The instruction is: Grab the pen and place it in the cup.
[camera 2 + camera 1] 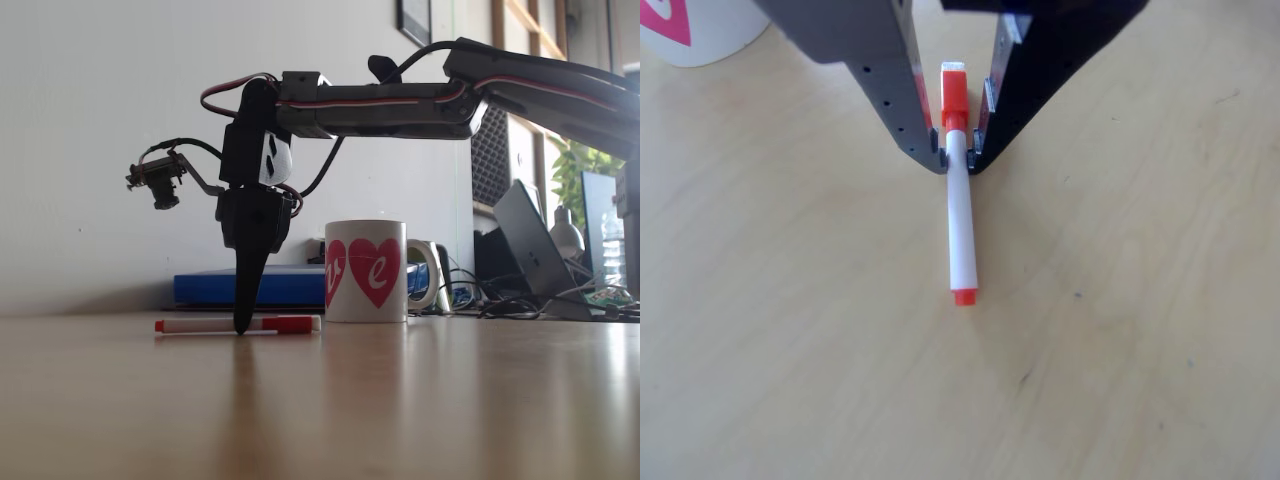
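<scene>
The pen [960,220] lies flat on the wooden table [1120,330], its white barrel toward the bottom of the wrist view and its red-orange cap [953,95] up between the fingers. My gripper [957,152] points down with its tips at table level, closed against both sides of the barrel just below the cap. In the fixed view the pen [215,325] rests level on the table, with the gripper [241,328] standing on its middle. The cup [365,270], a white mug with red hearts, stands upright just right of the cap; a corner of the cup [700,30] shows at top left.
A blue flat box [215,287] lies against the wall behind the pen. A laptop [535,250], cables and a plant [580,165] crowd the right rear. The wrist camera [160,185] sticks out left of the arm. Bare wood stretches toward the front.
</scene>
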